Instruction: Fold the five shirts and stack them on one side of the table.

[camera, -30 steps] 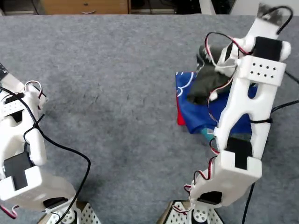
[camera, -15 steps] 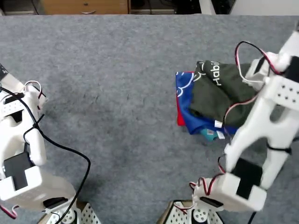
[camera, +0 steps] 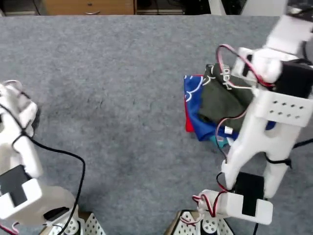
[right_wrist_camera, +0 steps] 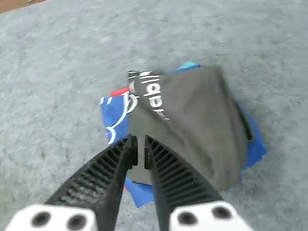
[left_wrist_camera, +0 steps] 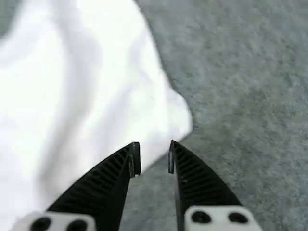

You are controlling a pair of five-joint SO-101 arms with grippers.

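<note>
Where the two arms rise from the near edge of the grey table [camera: 122, 73], the left arm [camera: 19, 166] stands at the left corner. The right arm [camera: 264, 147] leans out over the right side.

The left end effector [left_wrist_camera: 153, 159] hangs low over the table. Its fingers are a narrow gap apart with nothing between them. A loose white shirt [left_wrist_camera: 72, 86] lies spread just beside it, its edge running behind one fingertip; whether they touch cannot be told.

The right end effector [right_wrist_camera: 138, 151] is narrower, a thin slit, and holds nothing. It is poised above the near edge of a folded grey shirt [right_wrist_camera: 192, 120].

That grey shirt tops a pile on the right half of the table. Under it lies a blue shirt [right_wrist_camera: 113, 120], and a red edge [camera: 188, 125] and a teal edge [camera: 217, 140] peek out from below.

Past the far table edge stands a wooden drawer front [camera: 88, 7].
</note>
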